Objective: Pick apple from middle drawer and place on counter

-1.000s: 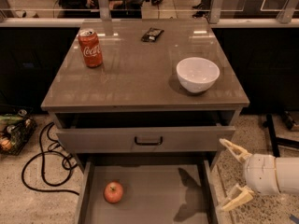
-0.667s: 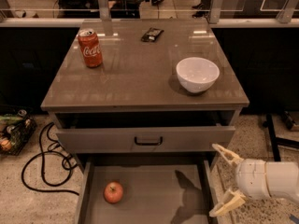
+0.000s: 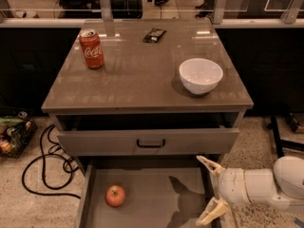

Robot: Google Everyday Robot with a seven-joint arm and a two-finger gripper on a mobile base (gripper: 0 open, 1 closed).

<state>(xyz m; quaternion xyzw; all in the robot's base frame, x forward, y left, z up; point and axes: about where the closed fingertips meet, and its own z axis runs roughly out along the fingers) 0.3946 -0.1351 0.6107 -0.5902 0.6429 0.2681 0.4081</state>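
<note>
The apple (image 3: 115,195), small and red-orange, lies on the floor of the open middle drawer (image 3: 152,205), near its left side. My gripper (image 3: 210,190) is at the drawer's right wall, on a white arm coming in from the lower right. Its two tan fingers are spread apart and hold nothing. It is well to the right of the apple, with bare drawer floor between them. The counter (image 3: 137,75) is the glossy grey-brown top of the cabinet above.
On the counter stand a red Coca-Cola can (image 3: 91,49) at the back left, a white bowl (image 3: 201,75) at the right and a small dark packet (image 3: 155,34) at the back. The upper drawer front (image 3: 147,141) with a black handle juts out slightly. Cables (image 3: 45,163) lie on the floor at left.
My gripper has moved left and slightly down, from beside the cabinet to the drawer's right wall. The apple, can and bowl have not moved.
</note>
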